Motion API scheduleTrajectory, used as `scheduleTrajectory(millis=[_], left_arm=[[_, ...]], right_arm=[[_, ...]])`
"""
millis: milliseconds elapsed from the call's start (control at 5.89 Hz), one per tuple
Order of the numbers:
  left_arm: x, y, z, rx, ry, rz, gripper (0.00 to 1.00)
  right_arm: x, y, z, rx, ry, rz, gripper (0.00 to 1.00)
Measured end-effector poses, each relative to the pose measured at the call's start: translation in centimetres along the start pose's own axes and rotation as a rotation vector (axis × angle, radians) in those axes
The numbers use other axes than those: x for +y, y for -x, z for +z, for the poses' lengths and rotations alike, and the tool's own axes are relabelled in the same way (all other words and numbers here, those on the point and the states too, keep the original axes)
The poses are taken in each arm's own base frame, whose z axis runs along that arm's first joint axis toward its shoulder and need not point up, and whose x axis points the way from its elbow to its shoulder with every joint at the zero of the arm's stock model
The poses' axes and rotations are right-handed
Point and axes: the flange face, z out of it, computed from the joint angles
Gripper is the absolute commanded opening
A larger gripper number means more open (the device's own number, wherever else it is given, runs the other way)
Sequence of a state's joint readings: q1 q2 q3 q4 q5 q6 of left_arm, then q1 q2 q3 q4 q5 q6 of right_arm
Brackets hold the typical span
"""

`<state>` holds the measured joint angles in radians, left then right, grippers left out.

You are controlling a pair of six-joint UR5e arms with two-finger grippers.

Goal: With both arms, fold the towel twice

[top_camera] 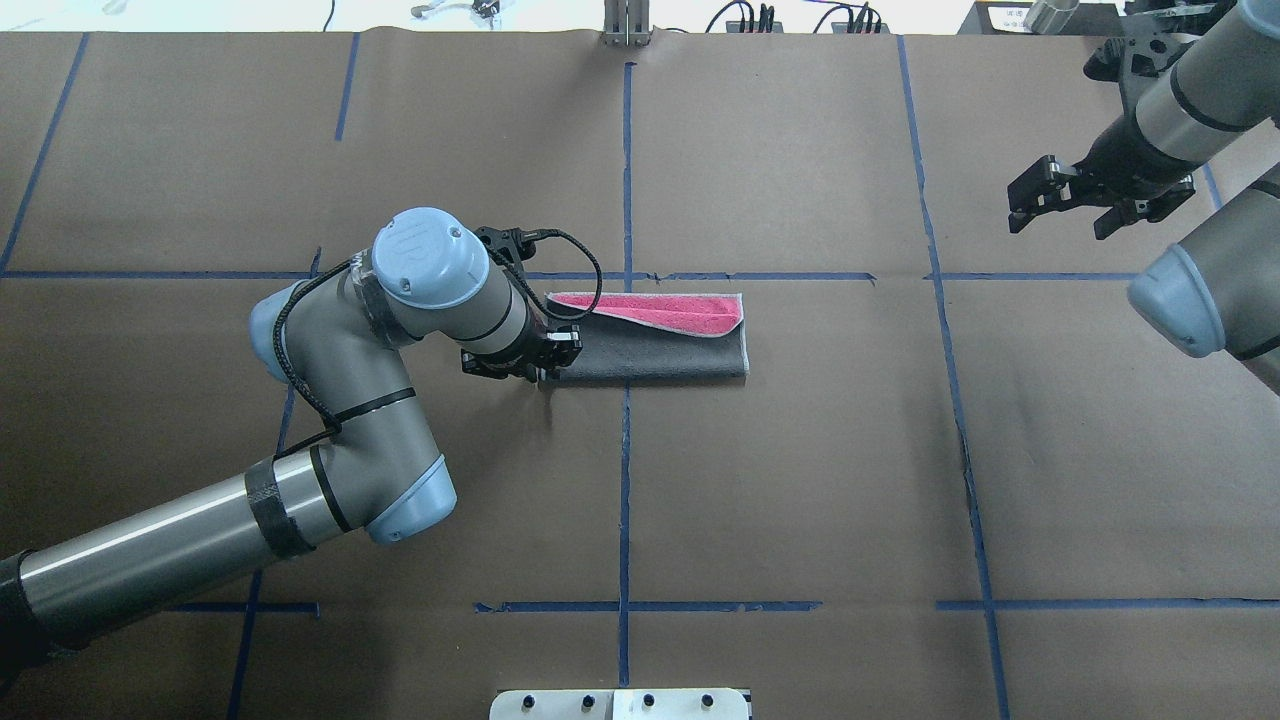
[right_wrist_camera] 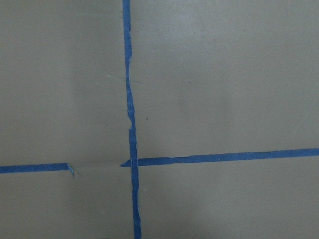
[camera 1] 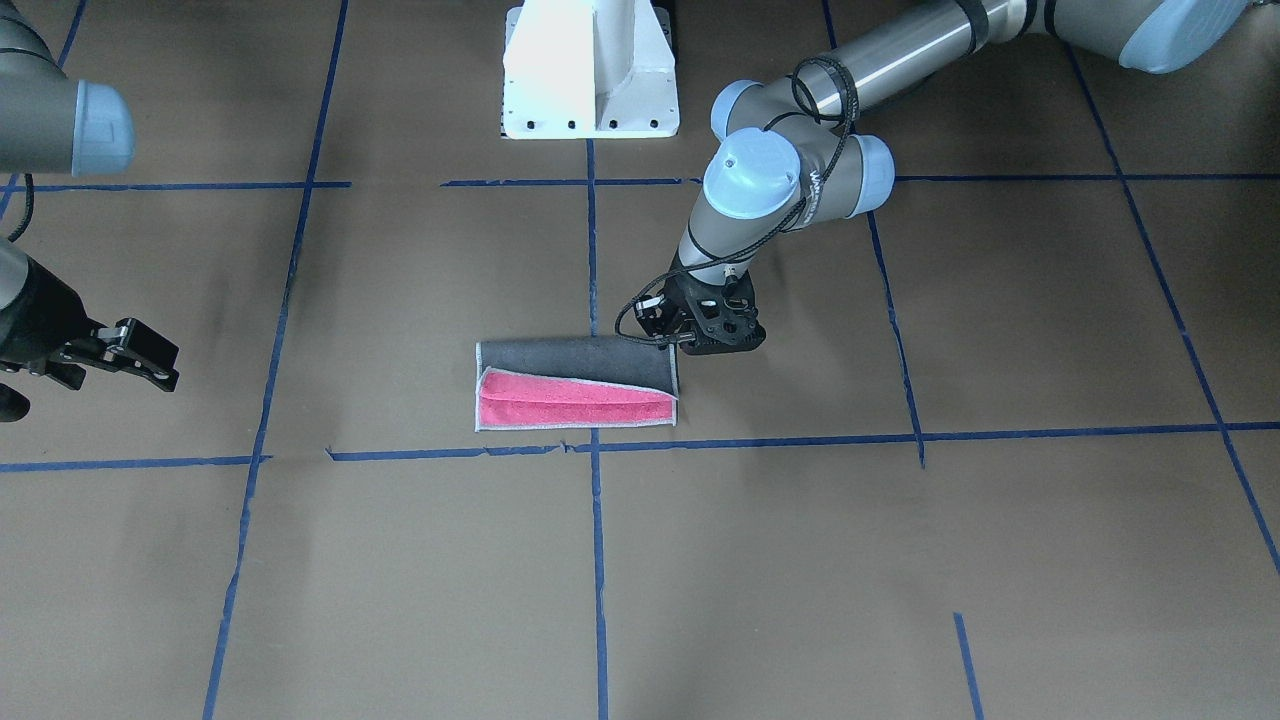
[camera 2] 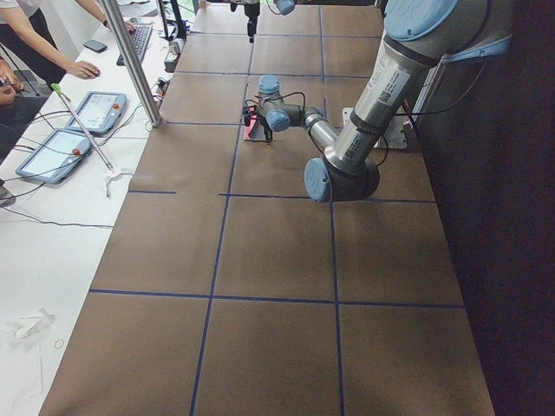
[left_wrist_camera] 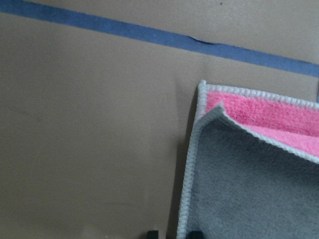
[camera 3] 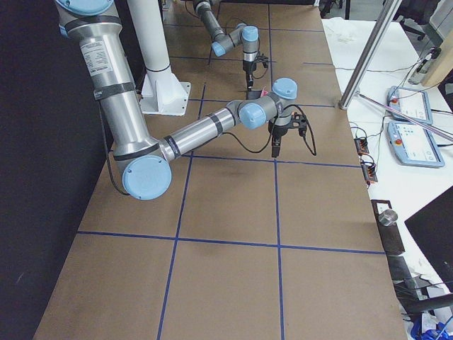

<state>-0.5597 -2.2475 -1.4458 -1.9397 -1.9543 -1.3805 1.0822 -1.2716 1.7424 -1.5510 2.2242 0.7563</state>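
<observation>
The towel (camera 1: 575,365) lies flat and folded once near the table's middle, grey face up, with a pink wedge along its far edge (top_camera: 650,355). My left gripper (top_camera: 540,372) is down at the towel's left end, at the near corner. In the left wrist view the towel's whitish border (left_wrist_camera: 189,189) runs between the two closely set fingertips at the bottom, but the left gripper (left_wrist_camera: 173,234) is still partly open around the towel's edge. My right gripper (top_camera: 1060,222) hangs open and empty far to the right, above bare table; it also shows in the front view (camera 1: 150,365).
The white pedestal base (camera 1: 590,70) stands at the robot's side of the table. Blue tape lines (right_wrist_camera: 132,149) divide the brown table cover. Operators, tablets and a metal post (camera 2: 130,61) stand beyond the table's far edge.
</observation>
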Motion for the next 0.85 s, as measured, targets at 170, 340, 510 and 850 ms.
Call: scheduleTrajectory(millis=[170, 340, 510, 850], left_arm=[[-0.01, -0.37, -0.16, 0.005, -0.001, 0.001, 0.35], [-0.05, -0.46, -0.11, 0.005, -0.001, 0.001, 0.35], [-0.17, -0.32, 0.08, 0.0, -0.001, -0.001, 0.35], [-0.27, -0.24, 0.22, -0.004, -0.001, -0.007, 0.07]], right_arm=[[0.03, 0.22, -0.42, 0.005, 0.004, 0.007, 1.0], [0.19, 0.42, -0.85, 0.007, 0.008, 0.011, 1.0], [0.3, 0.52, -1.1, 0.009, 0.009, 0.014, 1.0], [0.34, 0.55, -1.18, 0.009, 0.01, 0.015, 1.0]])
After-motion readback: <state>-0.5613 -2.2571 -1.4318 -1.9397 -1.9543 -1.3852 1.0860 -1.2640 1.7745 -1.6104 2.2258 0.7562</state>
